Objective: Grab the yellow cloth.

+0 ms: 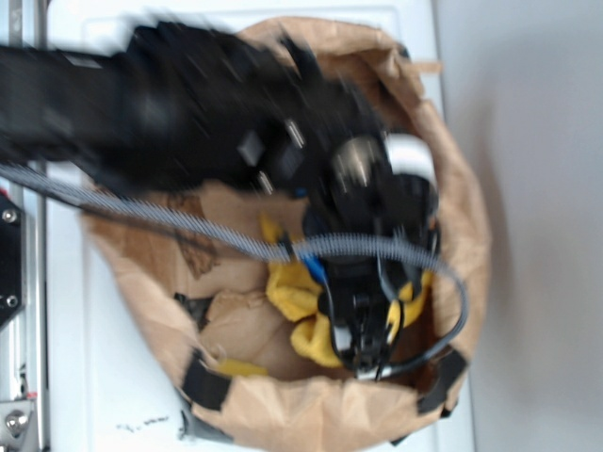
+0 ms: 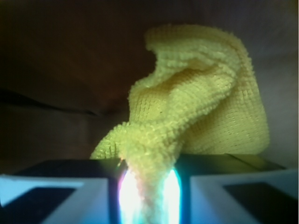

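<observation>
The yellow cloth (image 2: 201, 107) is a bright terry rag with deep folds, filling the middle and right of the wrist view. One twisted fold of it runs down between my two fingers (image 2: 70, 191), which are closed onto it. In the exterior view the yellow cloth (image 1: 294, 294) lies inside a brown paper bag (image 1: 462, 217), partly hidden under the black arm. My gripper (image 1: 366, 350) reaches down into the bag at the cloth's right side and is shut on it.
The bag's crumpled paper walls ring the gripper loosely, with open space to its left. Black tape patches (image 1: 204, 381) sit on the bag's rim. A grey braided cable (image 1: 188, 224) crosses the bag. A small blue piece (image 1: 315, 269) shows by the cloth.
</observation>
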Motion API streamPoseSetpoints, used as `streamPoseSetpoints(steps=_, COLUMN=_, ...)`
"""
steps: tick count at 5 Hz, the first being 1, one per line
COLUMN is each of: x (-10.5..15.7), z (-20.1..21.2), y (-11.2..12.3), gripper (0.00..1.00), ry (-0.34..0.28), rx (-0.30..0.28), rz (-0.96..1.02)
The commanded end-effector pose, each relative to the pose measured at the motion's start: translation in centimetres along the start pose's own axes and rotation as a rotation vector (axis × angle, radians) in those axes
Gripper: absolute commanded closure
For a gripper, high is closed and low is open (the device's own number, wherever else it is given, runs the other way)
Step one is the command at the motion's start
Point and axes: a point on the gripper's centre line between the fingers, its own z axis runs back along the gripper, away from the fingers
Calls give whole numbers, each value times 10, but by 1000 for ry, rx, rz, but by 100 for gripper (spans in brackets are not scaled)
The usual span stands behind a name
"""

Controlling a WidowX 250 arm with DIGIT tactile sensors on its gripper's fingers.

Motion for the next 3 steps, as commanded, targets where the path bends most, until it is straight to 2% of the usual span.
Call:
streamPoseSetpoints(steps=1, x=-3, z=100, y=-6, gripper=100, ry=-137, rx=-62, rz=-4)
streamPoseSetpoints(steps=2, x=-14, z=112, y=2, gripper=100, ry=-37, rx=67, rz=14)
streamPoseSetpoints(steps=3, x=-30, z=128, y=10, gripper=100, ry=23, rx=134, rz=-26)
